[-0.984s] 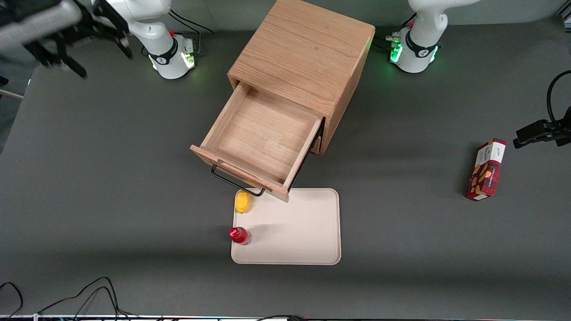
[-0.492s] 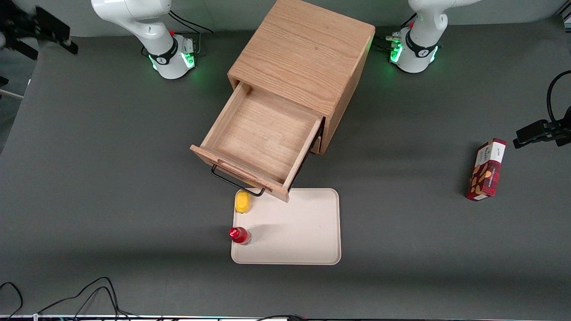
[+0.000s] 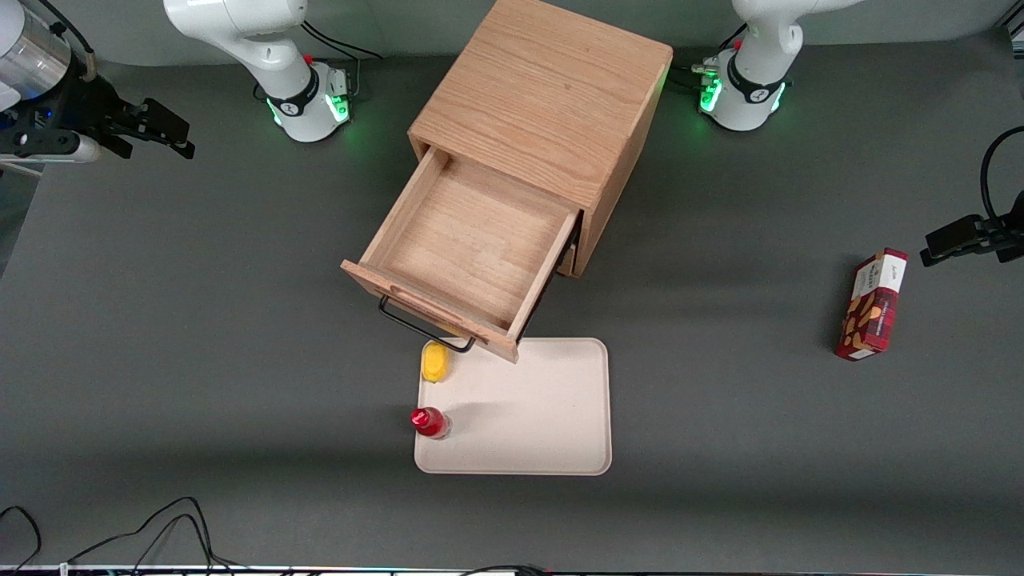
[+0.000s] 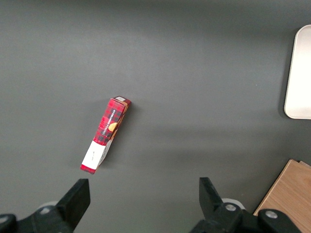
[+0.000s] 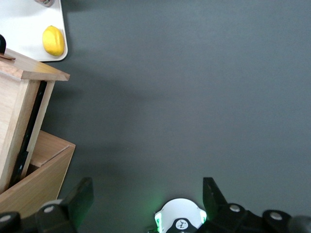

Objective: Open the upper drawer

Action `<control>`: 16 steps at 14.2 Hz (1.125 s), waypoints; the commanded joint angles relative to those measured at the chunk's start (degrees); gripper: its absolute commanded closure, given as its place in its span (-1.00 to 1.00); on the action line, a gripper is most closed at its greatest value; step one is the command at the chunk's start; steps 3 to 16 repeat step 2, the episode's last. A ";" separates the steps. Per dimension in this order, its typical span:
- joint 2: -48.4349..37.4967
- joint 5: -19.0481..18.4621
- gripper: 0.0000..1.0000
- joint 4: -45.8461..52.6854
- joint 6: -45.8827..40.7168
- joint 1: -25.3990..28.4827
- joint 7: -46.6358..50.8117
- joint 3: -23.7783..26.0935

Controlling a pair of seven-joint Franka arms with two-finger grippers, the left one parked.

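Note:
The oak cabinet (image 3: 544, 88) stands at the middle of the table. Its upper drawer (image 3: 472, 240) is pulled far out and is empty inside; the black wire handle (image 3: 424, 326) hangs on its front, over the tray's edge. The lower drawer is hidden beneath it. My right gripper (image 3: 172, 132) is open and holds nothing, high over the working arm's end of the table, well apart from the drawer. In the right wrist view the gripper (image 5: 146, 196) has its fingers (image 5: 80, 199) spread wide over bare table, with the drawer's side (image 5: 19, 107) and the cabinet (image 5: 43, 170) beside it.
A cream tray (image 3: 560, 400) lies in front of the drawer, with a yellow lemon (image 3: 434, 362) and a red-capped bottle (image 3: 430, 422) on it. A red box (image 3: 874, 304) lies toward the parked arm's end. Cables (image 3: 160, 528) lie at the table's near edge.
My gripper has swung about at the working arm's end of the table and now sits lower and nearer the cabinet than a few seconds ago. The drawer has not moved.

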 commanded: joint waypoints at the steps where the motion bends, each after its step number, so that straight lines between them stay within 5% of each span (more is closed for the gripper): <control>1: -0.49 -1.73 -1.00 1.08 0.48 0.48 0.71 -0.05; 16: -0.40 -1.73 -1.00 0.91 0.48 0.48 0.71 -0.05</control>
